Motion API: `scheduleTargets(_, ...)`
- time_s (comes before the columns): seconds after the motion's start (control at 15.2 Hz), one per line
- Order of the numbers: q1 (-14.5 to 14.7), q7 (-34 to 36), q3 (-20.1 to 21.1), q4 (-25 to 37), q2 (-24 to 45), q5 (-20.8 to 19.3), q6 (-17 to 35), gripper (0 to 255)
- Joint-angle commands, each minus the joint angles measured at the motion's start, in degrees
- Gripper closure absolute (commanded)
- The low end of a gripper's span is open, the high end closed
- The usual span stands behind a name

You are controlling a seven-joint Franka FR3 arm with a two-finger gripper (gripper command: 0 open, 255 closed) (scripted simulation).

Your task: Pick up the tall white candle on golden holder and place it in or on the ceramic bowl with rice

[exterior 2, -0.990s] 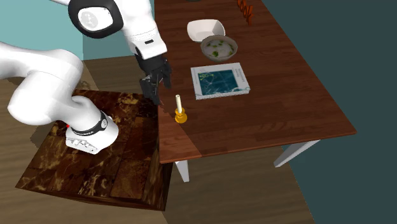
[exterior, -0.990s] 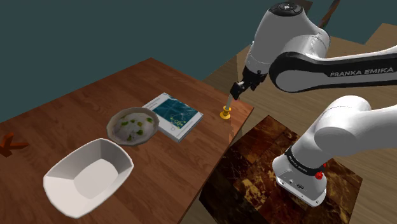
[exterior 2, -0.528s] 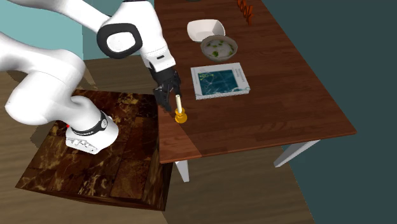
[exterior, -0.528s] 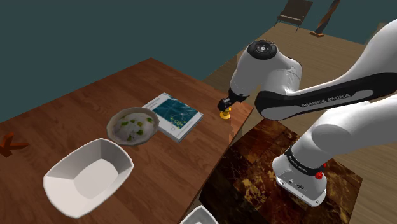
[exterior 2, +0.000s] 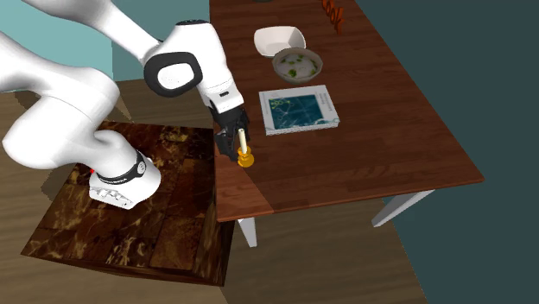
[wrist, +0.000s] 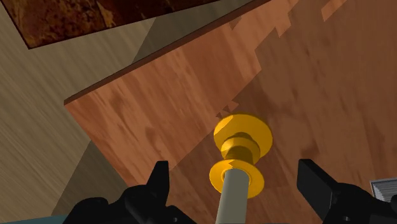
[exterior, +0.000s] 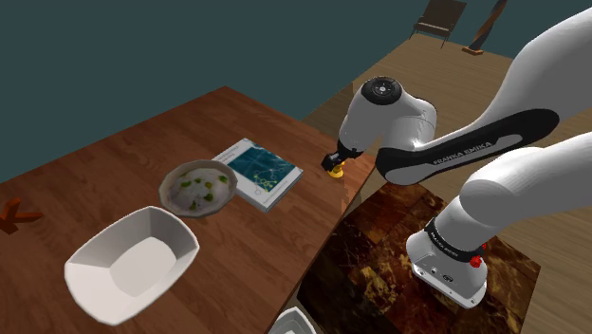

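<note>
A tall pale candle [wrist: 229,202] stands upright in a golden holder [wrist: 242,142] near the wooden table's corner closest to the stand. The candle [exterior 2: 243,140] rises beside the black hand in the second exterior view, and the holder [exterior: 333,174] peeks out below the hand in the shoulder view. My gripper [wrist: 236,191] is open, with one finger on each side of the candle shaft and a gap to both. From outside the gripper [exterior 2: 237,143] [exterior: 337,162] hangs low over the table. The bowl with rice and green bits [exterior: 197,188] [exterior 2: 296,64] sits further along the table.
A flat blue-patterned book [exterior: 258,171] [exterior 2: 298,110] lies between candle and rice bowl. A larger white bowl [exterior: 133,261] [exterior 2: 279,39] stands beyond the rice bowl. A small reddish object [exterior: 11,216] is at the far end. The table edge [wrist: 159,56] runs close to the candle, next to the stand [exterior: 389,256].
The arm has swung down and toward the candle. The gripper, earlier above and beside it, now straddles the candle shaft. The candle has not moved.
</note>
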Motion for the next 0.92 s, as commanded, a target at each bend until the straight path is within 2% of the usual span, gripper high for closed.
scheduleTargets(0.0,-0.22,0.14,0.15,-0.13,0.19,-0.18,0.37,0)
scheduleTargets(0.33,-0.22,0.14,0.14,-0.12,0.19,-0.18,0.36,0)
scheduleTargets(0.4,-0.22,0.14,0.14,-0.12,0.19,-0.18,0.36,255)
scheduleTargets(0.86,-0.22,0.14,0.15,-0.12,0.19,-0.18,0.36,255)
